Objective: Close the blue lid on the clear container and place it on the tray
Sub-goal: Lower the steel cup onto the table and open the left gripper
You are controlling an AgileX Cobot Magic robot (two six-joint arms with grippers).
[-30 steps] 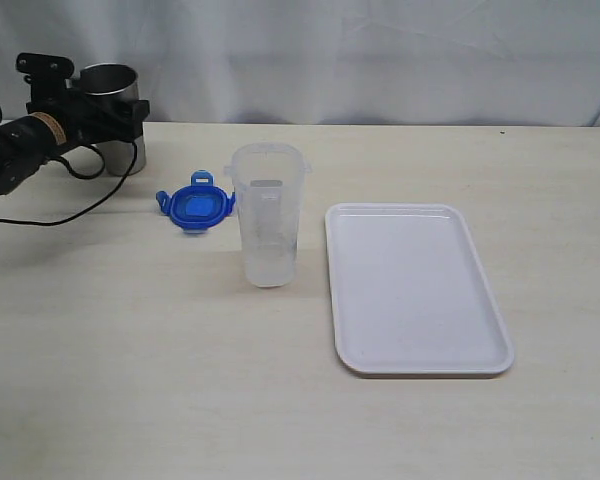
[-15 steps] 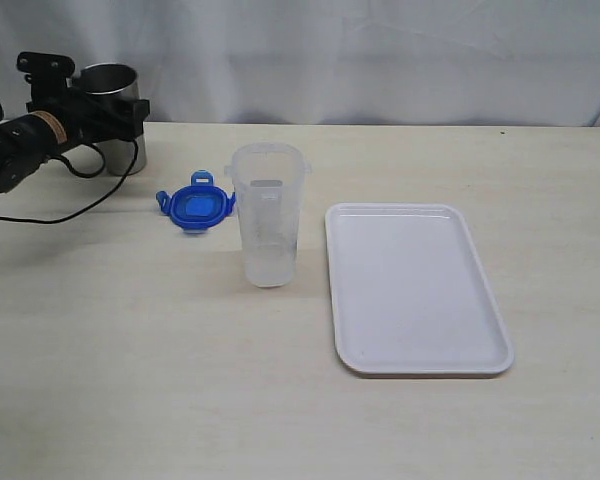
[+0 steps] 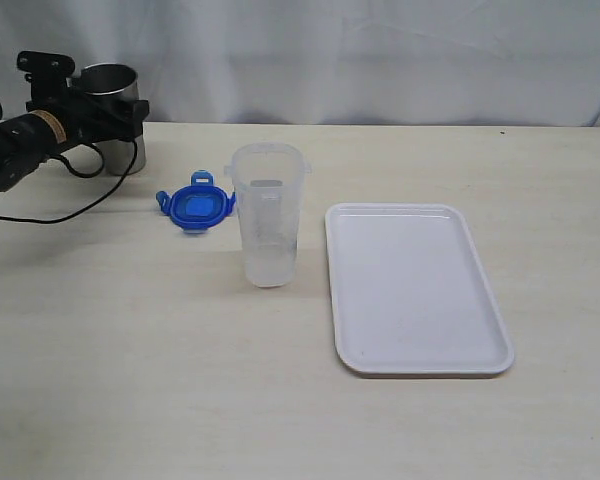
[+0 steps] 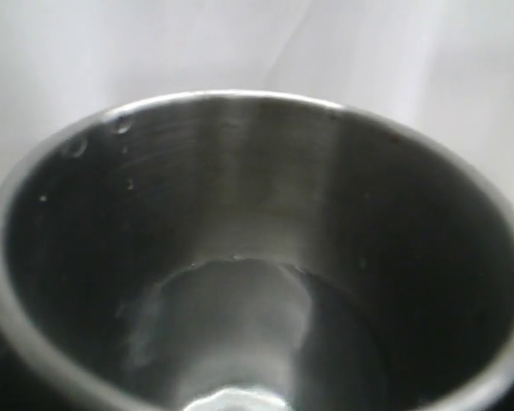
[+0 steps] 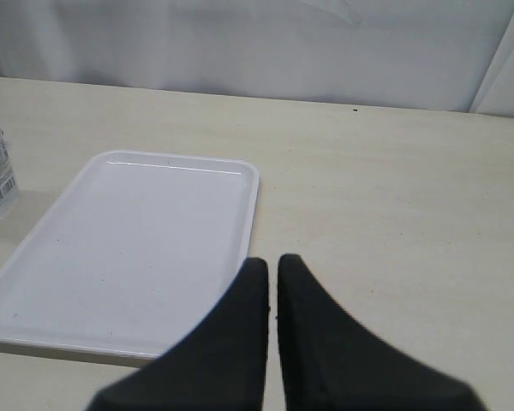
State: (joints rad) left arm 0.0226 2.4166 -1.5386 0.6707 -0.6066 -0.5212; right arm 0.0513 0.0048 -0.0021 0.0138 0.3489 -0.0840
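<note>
Beyond blue lid [image 3: 196, 207], steel cup [image 3: 111, 86]

One lid [image 3: 195, 206]; one container [image 3: 268, 215]; one tray [image 3: 417, 288]; one cup [image 3: 123, 88].

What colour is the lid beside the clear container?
The lid is bright blue, flaps included; it shows best in the exterior view.

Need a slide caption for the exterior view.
Left arm at the steel cup; blue lid lies beside the open clear container; white tray to its right.
</note>
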